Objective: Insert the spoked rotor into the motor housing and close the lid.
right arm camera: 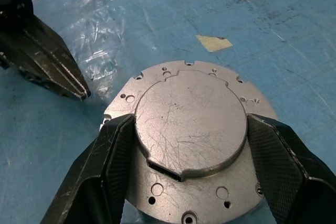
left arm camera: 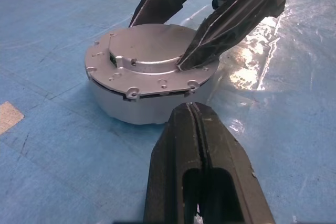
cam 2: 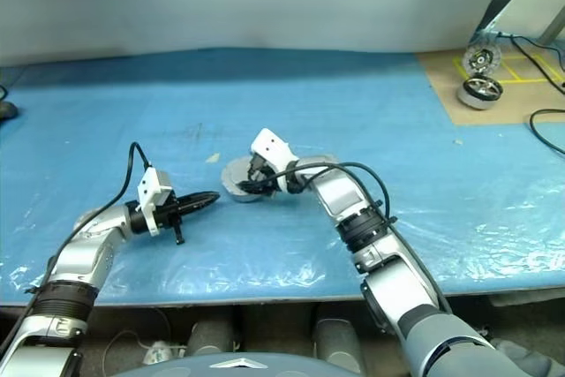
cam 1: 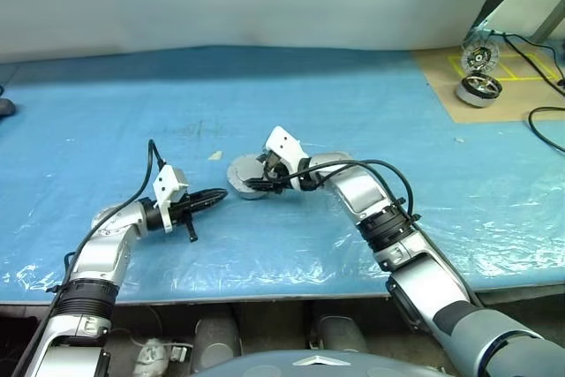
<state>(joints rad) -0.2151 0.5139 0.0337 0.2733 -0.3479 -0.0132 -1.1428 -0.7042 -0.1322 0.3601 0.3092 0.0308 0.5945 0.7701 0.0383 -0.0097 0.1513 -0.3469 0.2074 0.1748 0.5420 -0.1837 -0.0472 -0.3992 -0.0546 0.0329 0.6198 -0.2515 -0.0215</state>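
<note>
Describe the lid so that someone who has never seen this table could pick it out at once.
On the blue table, look near the middle, where the two grippers come close together. The lid is the round grey metal cap on top of the squat silver motor housing, between the fingers of the right gripper. Its smooth scratched raised centre and ring of small holes set it apart from the wheel-like parts at the far right corner.

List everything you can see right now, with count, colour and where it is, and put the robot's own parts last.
Motor housing: one, silver, on the blue table, middle.
Lid: one, plain grey, sitting on the housing, between the right end effector's fingers.
Table cover: one, blue, shiny plastic film at its near edge.
Tape scrap: one, pale, on the cover beside the housing.
Brown board: one, far right corner, yellow markings.
Spare motor parts: two, silvery, on the board.
Cables: black, far right.
Left end effector: black, shut, beside the housing.
Right end effector: black, straddling the lid.
</note>
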